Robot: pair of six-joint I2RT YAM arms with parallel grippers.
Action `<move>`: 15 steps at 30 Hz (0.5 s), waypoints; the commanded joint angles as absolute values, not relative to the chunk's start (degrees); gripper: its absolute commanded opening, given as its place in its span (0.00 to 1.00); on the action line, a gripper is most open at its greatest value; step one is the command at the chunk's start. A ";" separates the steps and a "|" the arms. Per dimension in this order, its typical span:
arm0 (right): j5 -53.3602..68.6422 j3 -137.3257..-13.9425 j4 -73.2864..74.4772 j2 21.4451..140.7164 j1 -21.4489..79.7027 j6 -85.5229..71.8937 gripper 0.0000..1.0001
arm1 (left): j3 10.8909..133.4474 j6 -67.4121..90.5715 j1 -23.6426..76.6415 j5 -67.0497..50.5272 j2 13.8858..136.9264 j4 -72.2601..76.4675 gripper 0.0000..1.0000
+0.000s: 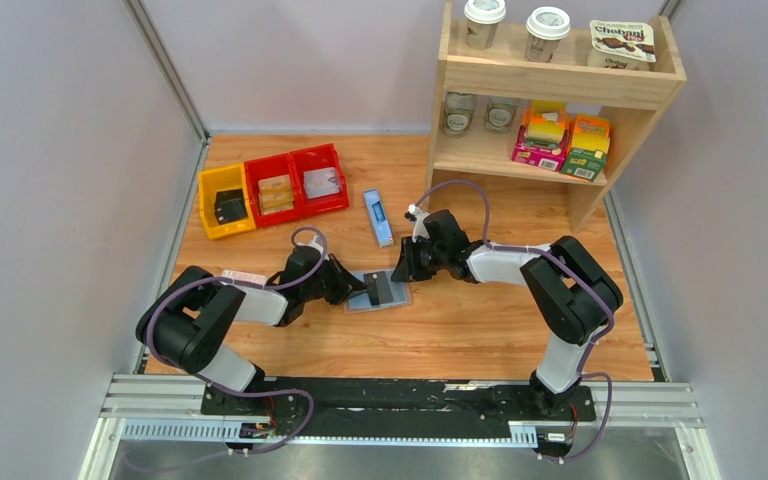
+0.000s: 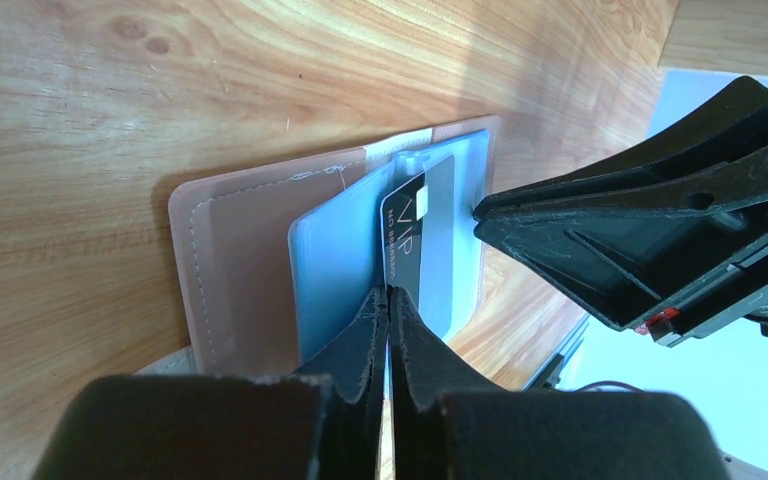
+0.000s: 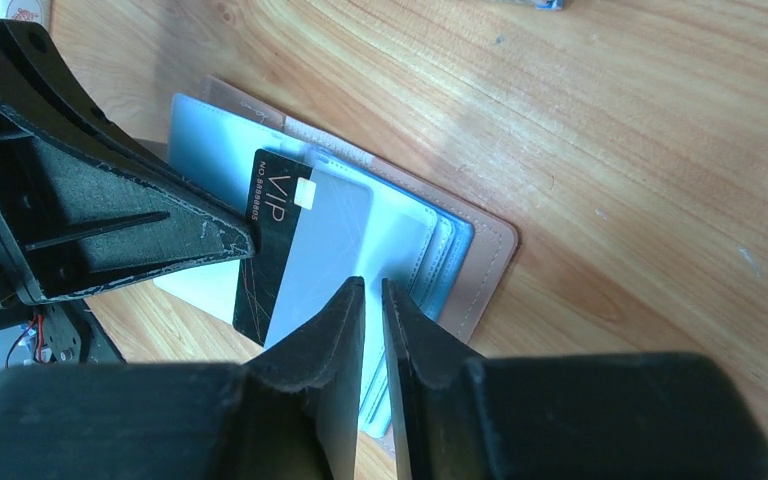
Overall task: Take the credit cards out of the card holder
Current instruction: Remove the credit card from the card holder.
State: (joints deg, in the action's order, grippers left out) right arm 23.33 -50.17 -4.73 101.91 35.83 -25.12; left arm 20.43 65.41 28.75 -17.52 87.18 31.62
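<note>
Your left fingers (image 2: 363, 335) are pinching the credit card (image 2: 412, 238), its long axis lying across them. Your right fingers (image 3: 332, 340) are sitting nearly together at the opposite edge; I cannot tell if they are gripping it.

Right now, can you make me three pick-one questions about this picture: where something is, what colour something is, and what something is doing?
1. Where is the card holder? A on the shelf; B open on the table; C in the yellow bin.
2. What colour is the credit card poking out? A black; B red; C green.
3. What is the left gripper doing? A wide open; B shut on the credit card; C out of sight.
Answers: B, it lies unfolded on the wood; A, it is dark with pale VIP letters; B, it pinches the card's edge.
</note>
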 commanded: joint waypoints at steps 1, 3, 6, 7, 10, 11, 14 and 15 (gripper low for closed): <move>21.27 -49.65 -0.53 102.49 35.59 -23.82 0.22 | 20.21 65.22 28.30 -18.98 88.15 32.52 0.09; 21.79 -50.45 -0.18 101.34 35.60 -23.82 0.23 | 20.39 64.86 28.21 -19.25 87.98 32.43 0.14; 22.41 -52.11 1.65 99.41 35.68 -23.64 0.24 | 20.39 64.43 28.21 -19.07 87.45 32.43 0.27; 22.59 -52.64 2.02 98.97 35.60 -23.56 0.24 | 20.48 64.42 28.21 -19.07 87.36 32.43 0.29; 23.11 -53.96 2.46 97.91 35.60 -23.73 0.25 | 21.09 63.90 28.21 -19.51 87.54 32.08 0.32; 23.20 -54.31 2.55 97.65 35.60 -23.82 0.25 | 21.53 63.72 28.21 -19.60 87.71 31.91 0.33; 23.64 -54.93 2.55 96.68 35.60 -23.82 0.25 | 21.80 63.63 28.21 -19.86 87.98 31.55 0.33; 23.82 -55.19 2.46 96.68 35.60 -23.73 0.25 | 21.88 63.55 28.21 -19.78 88.24 31.55 0.33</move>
